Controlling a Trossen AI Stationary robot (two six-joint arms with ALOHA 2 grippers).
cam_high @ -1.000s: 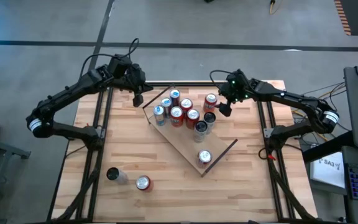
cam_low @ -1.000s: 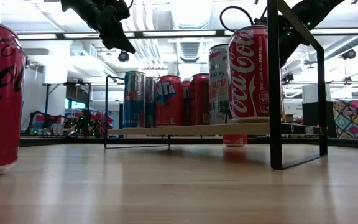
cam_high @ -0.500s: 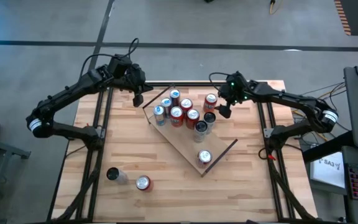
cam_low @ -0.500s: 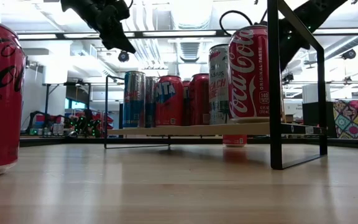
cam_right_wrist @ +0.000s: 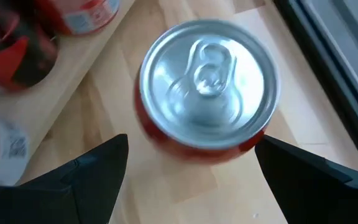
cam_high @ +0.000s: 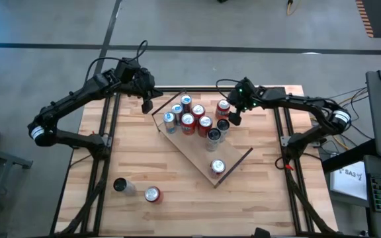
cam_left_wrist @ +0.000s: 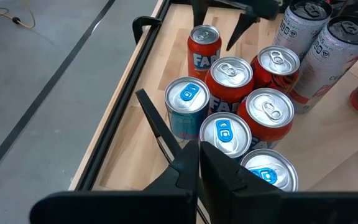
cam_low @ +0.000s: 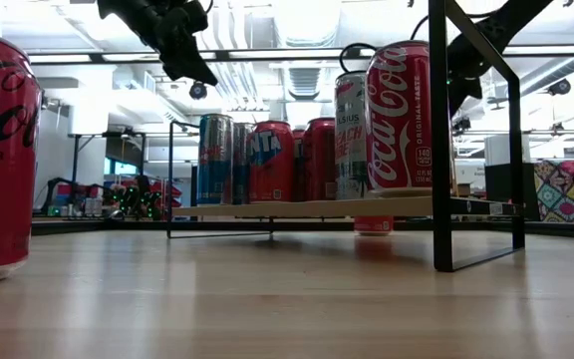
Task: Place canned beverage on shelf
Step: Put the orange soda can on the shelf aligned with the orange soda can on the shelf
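— Start at the left. What lies on the tabletop [cam_high: 137, 152]?

— Pale wood planks on a black frame. In the near left part there are two loose cans: a silvery one [cam_high: 121, 186] and, just beside it, a red can [cam_high: 152, 194] with a shiny metal lid.

— And the left gripper [cam_high: 147, 106]?

— Hanging above the far left corner of the shelf [cam_high: 200, 155], jaws pressed together, holding nothing. Its wrist view looks down past them onto a cluster of cans [cam_left_wrist: 241, 106] with round aluminium tops, some blue, some red.

— Describe the shelf.

— A flat rectangular light-wood board lying at an angle across the middle of the tabletop, raised on thin dark metal legs. The cluster stands upright at its far end; one red can [cam_high: 217, 166] stands alone near its near right corner.

— The right side?

— The right gripper [cam_high: 233, 116] is over the far right tabletop, jaws spread wide on either side of a red can on the tabletop [cam_right_wrist: 207, 93], just beside the shelf's edge. From the wrist view the dark fingers [cam_right_wrist: 92, 168] flank it without visibly touching it.
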